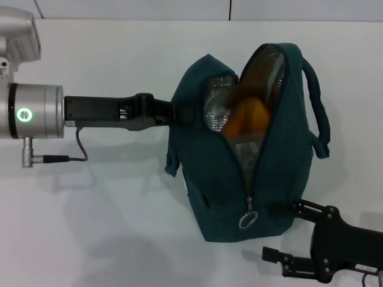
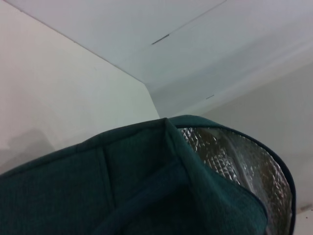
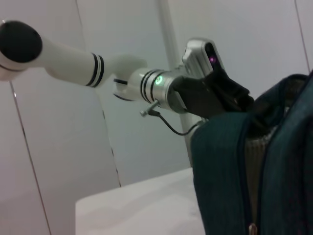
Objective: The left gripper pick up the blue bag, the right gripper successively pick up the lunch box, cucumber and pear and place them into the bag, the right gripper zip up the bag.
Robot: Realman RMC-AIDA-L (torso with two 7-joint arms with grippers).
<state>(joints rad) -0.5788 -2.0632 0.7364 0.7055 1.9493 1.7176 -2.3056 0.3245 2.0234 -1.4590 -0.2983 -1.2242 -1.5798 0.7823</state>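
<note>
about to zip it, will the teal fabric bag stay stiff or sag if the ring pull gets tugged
The dark teal-blue fabric bag probably sags: its cloth walls fold and gape. Tugging the metal ring pull may drag it, though the left gripper on its rim should brace it. The orange-yellow pear inside adds weight.

The place looked like a robotics lab or test cell, not a home. The counter (image 1: 119,239) was a bare, uniform white surface, and plain white wall panels (image 3: 54,161) with thin seams closed it in on every visible side. The only furnishing in sight was the robot itself: a white-and-silver arm (image 3: 73,61) carrying a green status light and an exposed cable.
</note>
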